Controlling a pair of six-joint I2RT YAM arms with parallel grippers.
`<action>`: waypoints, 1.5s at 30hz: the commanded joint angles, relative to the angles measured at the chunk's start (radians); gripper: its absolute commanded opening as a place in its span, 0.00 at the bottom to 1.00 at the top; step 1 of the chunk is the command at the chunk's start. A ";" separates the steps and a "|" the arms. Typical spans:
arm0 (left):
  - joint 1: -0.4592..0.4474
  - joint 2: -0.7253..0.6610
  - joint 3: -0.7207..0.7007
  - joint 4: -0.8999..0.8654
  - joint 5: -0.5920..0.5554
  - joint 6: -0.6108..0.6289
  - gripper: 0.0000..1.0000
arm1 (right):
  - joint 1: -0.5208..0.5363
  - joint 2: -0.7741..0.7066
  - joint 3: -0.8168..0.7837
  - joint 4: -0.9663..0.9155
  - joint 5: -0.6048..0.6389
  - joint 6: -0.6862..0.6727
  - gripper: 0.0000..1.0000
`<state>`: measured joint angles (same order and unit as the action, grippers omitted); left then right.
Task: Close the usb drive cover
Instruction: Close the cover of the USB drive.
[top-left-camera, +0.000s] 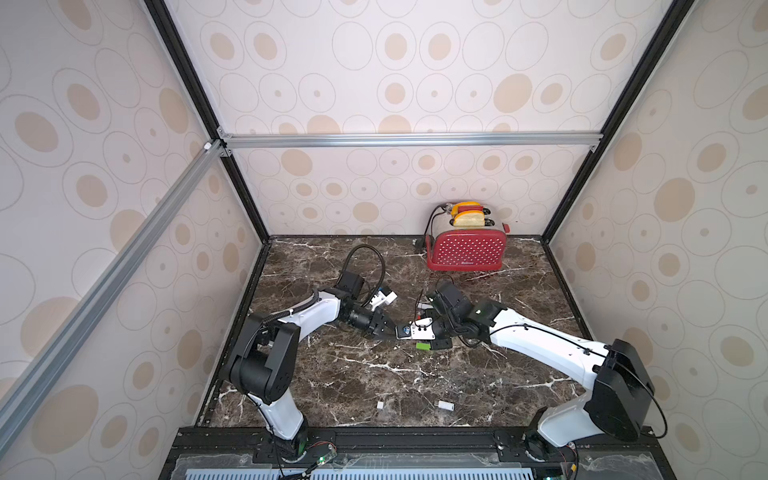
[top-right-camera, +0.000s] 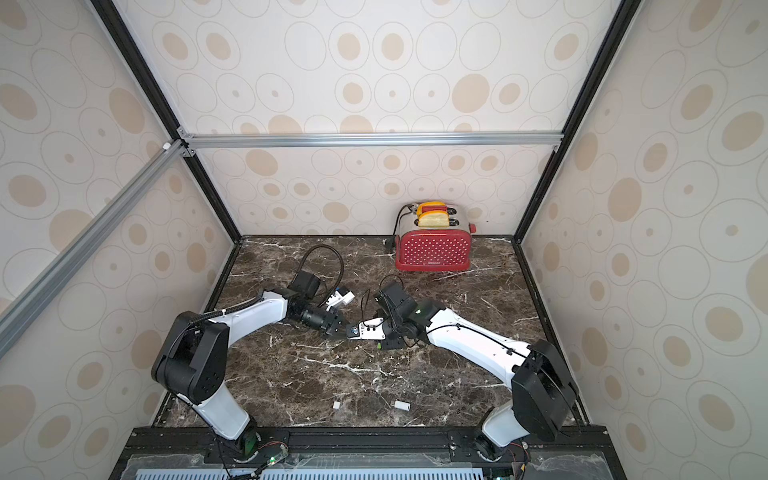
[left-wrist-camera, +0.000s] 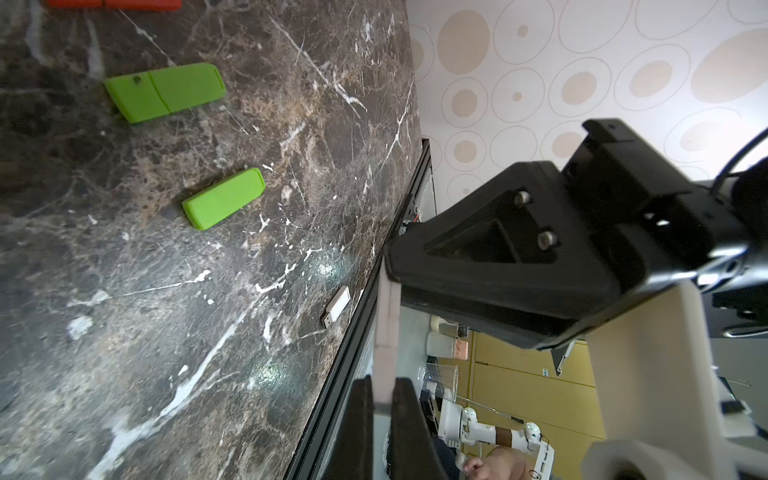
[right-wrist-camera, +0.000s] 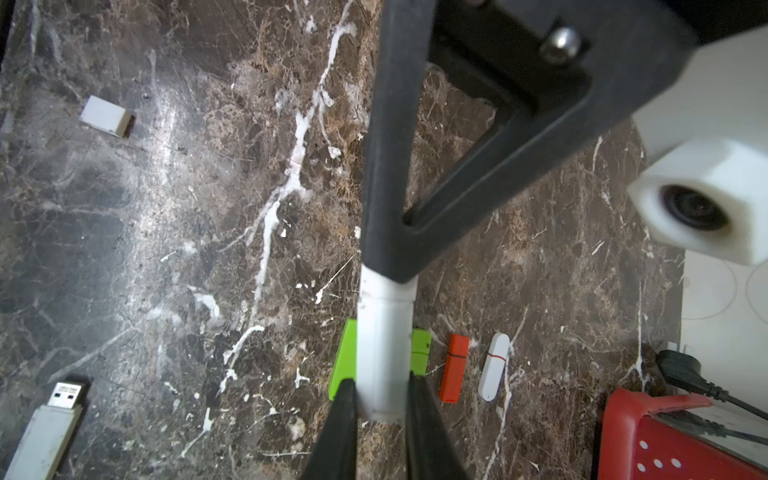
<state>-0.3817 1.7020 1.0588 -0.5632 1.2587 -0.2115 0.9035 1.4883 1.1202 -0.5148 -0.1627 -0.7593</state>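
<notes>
Left gripper (left-wrist-camera: 382, 395), reaching from 9 o'clock: jaws pinched tight on one end of white USB drive (right-wrist-camera: 384, 332), raised over table centre. Right gripper (right-wrist-camera: 382, 401), from 3 o'clock: clamped on the opposite end, likely so the cover presses home.

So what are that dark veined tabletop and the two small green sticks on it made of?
Dark brown veined tabletop: polished marble or a marble-look laminate, judging by white veins and glossy glare. Longer bright green stick and shorter bright green stick: probably matte moulded plastic, even colour, rounded edges.
</notes>
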 joint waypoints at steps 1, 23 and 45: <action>-0.011 0.017 0.046 0.055 -0.033 0.025 0.00 | 0.040 0.027 0.050 0.082 -0.144 0.032 0.00; -0.056 0.062 0.040 0.116 0.078 -0.044 0.00 | 0.082 -0.022 -0.037 0.204 -0.181 -0.097 0.00; -0.056 0.054 0.106 0.003 -0.088 0.058 0.00 | 0.067 0.023 0.051 0.187 -0.196 0.151 0.00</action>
<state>-0.4049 1.7374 1.1290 -0.6514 1.1378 -0.1417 0.9096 1.5494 1.1294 -0.5087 -0.1658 -0.5640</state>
